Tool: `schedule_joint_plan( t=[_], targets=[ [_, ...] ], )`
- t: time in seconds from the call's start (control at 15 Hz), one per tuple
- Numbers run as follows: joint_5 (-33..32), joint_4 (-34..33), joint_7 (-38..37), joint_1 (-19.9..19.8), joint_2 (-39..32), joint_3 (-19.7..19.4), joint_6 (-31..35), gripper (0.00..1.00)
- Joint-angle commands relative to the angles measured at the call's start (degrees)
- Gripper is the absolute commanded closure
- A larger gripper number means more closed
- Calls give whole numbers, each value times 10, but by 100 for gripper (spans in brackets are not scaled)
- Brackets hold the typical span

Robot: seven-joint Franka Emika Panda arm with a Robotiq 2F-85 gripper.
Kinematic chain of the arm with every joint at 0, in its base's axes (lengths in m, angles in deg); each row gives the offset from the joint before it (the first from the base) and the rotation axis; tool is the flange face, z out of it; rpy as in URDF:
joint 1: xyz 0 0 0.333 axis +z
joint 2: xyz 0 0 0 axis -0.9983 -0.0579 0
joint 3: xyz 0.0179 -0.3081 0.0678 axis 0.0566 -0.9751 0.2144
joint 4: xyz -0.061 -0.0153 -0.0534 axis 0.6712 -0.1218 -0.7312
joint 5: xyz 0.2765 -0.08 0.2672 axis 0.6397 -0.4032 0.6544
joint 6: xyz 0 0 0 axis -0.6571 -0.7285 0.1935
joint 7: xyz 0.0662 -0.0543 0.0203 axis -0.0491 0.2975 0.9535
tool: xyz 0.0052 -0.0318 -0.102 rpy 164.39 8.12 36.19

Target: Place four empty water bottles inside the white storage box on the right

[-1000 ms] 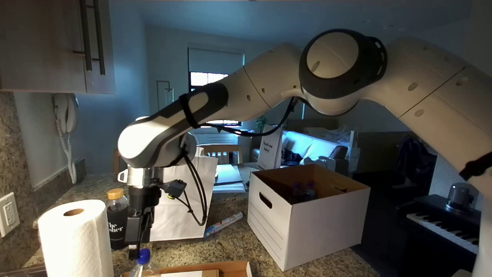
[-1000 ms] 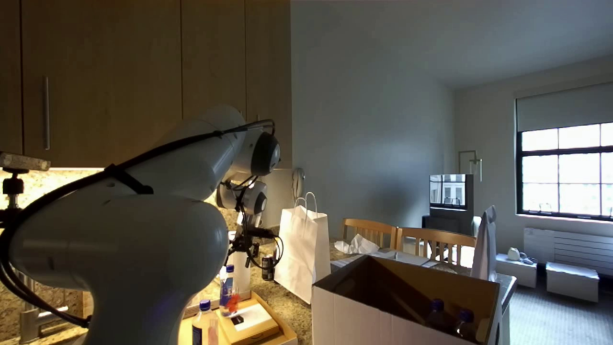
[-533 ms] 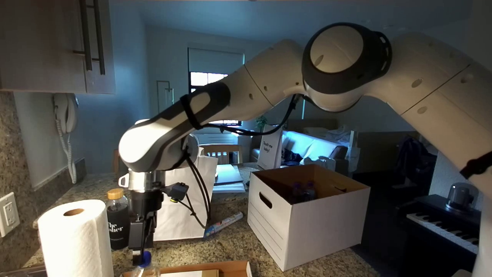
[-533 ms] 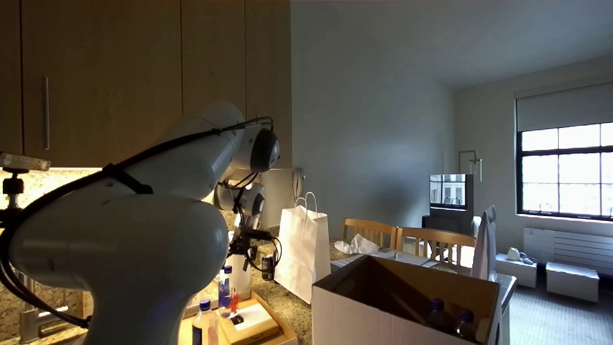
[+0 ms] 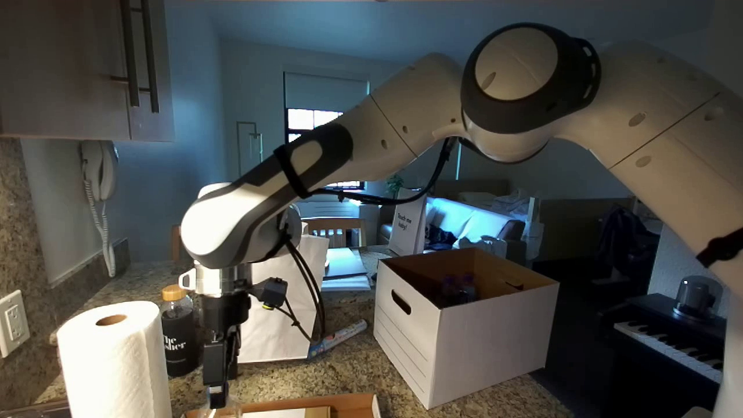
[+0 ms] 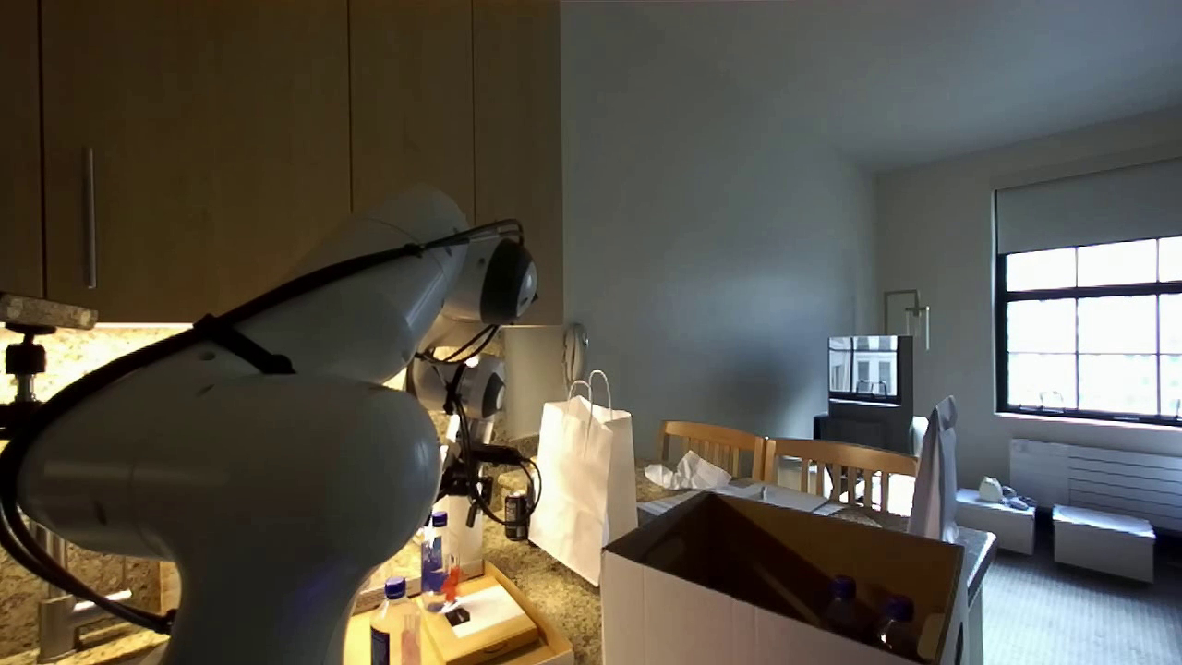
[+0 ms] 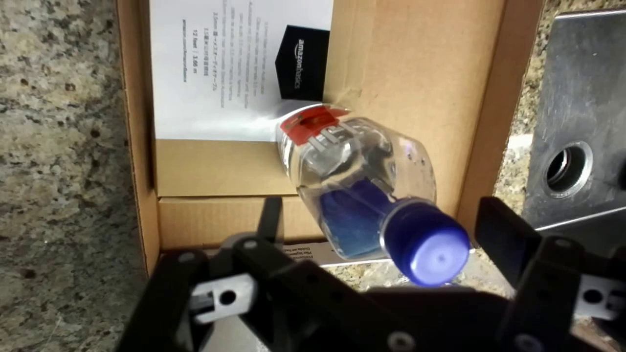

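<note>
Straddling the blue cap (image 7: 431, 252) of a water bottle (image 7: 357, 190) — the gripper (image 7: 382, 220), spread wide

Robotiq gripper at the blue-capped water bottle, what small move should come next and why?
Probably close the Robotiq gripper gently: in the wrist view its open fingers appear on either side of the blue cap on the water bottle, not yet gripped.

A: Ur arm (image 5: 424, 104), item by item?
B: Mine: off-wht shell (image 5: 650, 125), sm. oval plugs (image 5: 637, 119), rnd dk-gry joint cap (image 5: 508, 116) w/ pale disc (image 5: 515, 64), blk strap (image 5: 291, 172), blk cable (image 5: 383, 201), slvr wrist collar (image 5: 223, 280).
A: & gripper (image 7: 382, 222)?
B: I list: blk fingers (image 7: 506, 239), slvr brackets (image 7: 244, 291) w/ holes, rnd slvr screws (image 7: 401, 341); sm. blk box (image 5: 273, 290) at wrist, yel. mark.
</note>
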Motion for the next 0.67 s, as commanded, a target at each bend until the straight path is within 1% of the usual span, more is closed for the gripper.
schedule_joint_plan(
  t=[0.0,0.07,0.2,0.33,0.6],
  targets=[
    [-18,56,5,-5,39,1,25,0],
    [-17,62,10,-8,42,5,35,0],
    [-12,76,15,-15,44,11,92,0],
    [-4,83,17,-21,40,18,129,0],
    [-14,93,13,-19,39,16,157,0]
  ],
)
